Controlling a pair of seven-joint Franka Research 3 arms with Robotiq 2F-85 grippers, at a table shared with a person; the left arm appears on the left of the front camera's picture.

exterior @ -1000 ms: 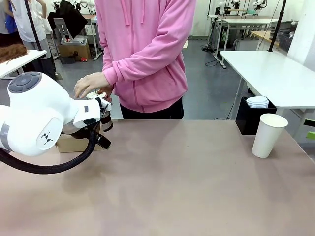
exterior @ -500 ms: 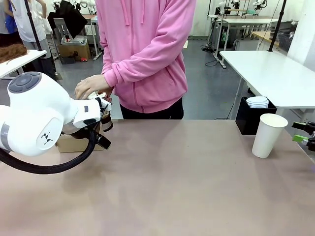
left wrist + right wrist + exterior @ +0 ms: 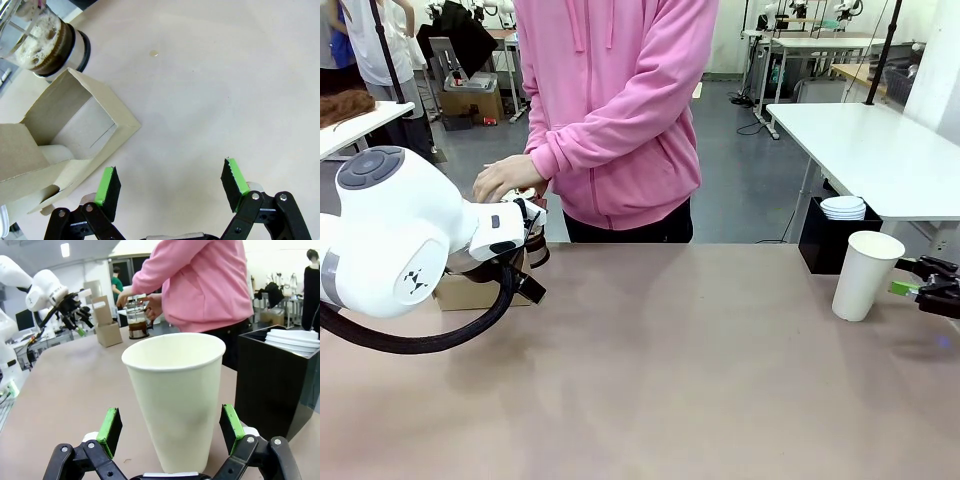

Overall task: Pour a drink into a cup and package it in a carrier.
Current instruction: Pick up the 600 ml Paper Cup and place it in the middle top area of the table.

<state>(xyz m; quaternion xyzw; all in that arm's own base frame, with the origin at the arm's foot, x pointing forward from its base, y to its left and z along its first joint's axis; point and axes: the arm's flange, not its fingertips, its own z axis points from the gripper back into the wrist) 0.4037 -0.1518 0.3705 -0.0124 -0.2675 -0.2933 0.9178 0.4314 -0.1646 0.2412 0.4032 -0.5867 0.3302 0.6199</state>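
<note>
The cup [image 3: 865, 275] is a tall white paper cup with an open top, standing at the table's right. My right gripper [image 3: 917, 286] comes in from the right edge, just beside it. In the right wrist view the cup [image 3: 175, 395] stands close ahead of my open right gripper [image 3: 172, 432], a green pad on each side. My left gripper [image 3: 171, 180] hangs open over bare table next to the brown cardboard carrier [image 3: 65, 130]. The glass pitcher [image 3: 45, 42] of foamy dark drink stands beyond the carrier. A person's hand [image 3: 505, 178] rests on the pitcher [image 3: 136, 320].
A black box [image 3: 835, 235] with a stack of white lids [image 3: 843, 207] stands just behind the cup, at the table's far right corner. The person in a pink hoodie [image 3: 620, 110] stands at the far edge. My bulky left arm [image 3: 400, 240] hides most of the carrier [image 3: 470, 292].
My right gripper has come into the front view from the right edge and moved left toward the cup. The person's hand shifted slightly on the pitcher. The left arm has stayed still.
</note>
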